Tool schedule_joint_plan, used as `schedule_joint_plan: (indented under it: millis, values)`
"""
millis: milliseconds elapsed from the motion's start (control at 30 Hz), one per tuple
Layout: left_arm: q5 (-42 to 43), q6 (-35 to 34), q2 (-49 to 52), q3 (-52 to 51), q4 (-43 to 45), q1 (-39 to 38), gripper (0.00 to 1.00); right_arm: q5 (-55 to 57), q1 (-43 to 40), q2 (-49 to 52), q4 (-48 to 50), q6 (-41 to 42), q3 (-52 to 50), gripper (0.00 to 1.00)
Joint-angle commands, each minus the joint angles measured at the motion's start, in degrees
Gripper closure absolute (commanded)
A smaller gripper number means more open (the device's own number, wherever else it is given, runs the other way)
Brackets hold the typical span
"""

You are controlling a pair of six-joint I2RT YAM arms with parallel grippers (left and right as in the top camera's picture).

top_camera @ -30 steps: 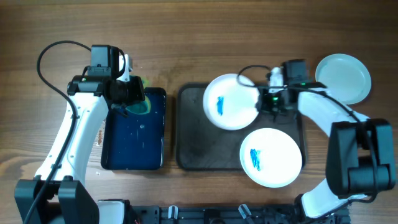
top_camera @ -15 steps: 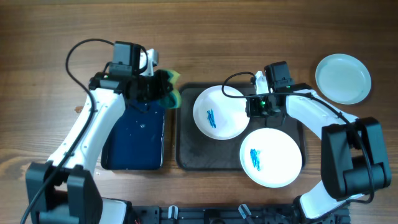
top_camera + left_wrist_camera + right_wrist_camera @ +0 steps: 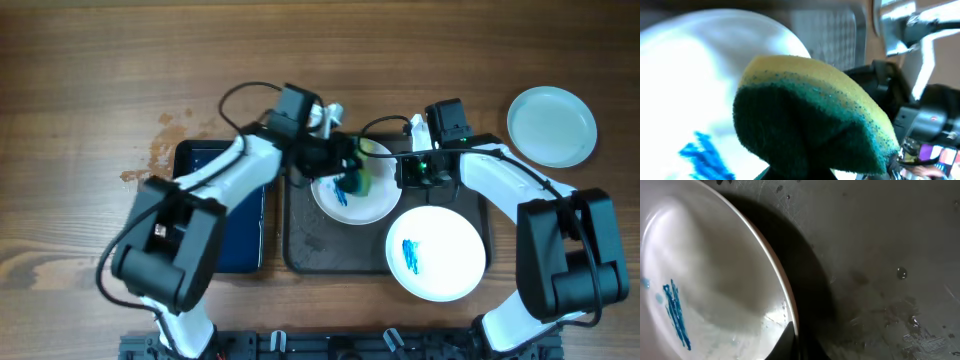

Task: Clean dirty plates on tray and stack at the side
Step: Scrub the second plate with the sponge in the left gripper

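A white plate with blue marks is tilted over the dark tray. My right gripper is shut on its right rim; the right wrist view shows the rim pinched between the fingers and blue streaks inside. My left gripper is shut on a yellow-green sponge, held above the plate; it fills the left wrist view, next to blue marks. A second dirty white plate lies on the tray's front right. A clean pale plate sits on the table at the far right.
A dark blue water basin stands left of the tray, partly under my left arm. Wet spots mark the wooden table left of it. Cables run above both wrists.
My left gripper has carried the sponge from over the basin rightward to above the held plate. The right gripper and plate have stayed about where they were half a second ago.
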Motion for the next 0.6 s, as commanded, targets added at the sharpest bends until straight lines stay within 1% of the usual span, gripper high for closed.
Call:
schedule_joint_plan:
  millis: [0,100,200,267,367,567]
  values:
    - [-6.29,-8.33,3.65,1.07,2.93,-5.16,0.96,0.92,0.17,0.72,-0.11,-0.55,-0.68,0.95]
    - [-10.12,-14.69,5.73,1.07,4.04,-6.6,0.96,0.92,0.17,0.72,-0.28,0.0,-0.68,0.95]
    - [-13.53,-18.43,7.37,1.07,3.52,-6.23,0.96,0.92,0.17,0.72,-0.28,0.48,-0.68,0.96]
    - [-16.79,-18.4,8.11,1.07,2.05,-5.33,0.96,0.92,0.17,0.72,-0.39,0.48,-0.68,0.95]
    - [-23.91,-14.78,8.13,1.07,-2.84,-2.95,0.96,0.92,0.17,0.72,-0.72,0.48,-0.68,0.95]
    - [-34.42,-9.33,8.13,1.07,-12.96,2.23,0.96,0.94,0.17,0.72,-0.9,0.81,-0.68,0.95]
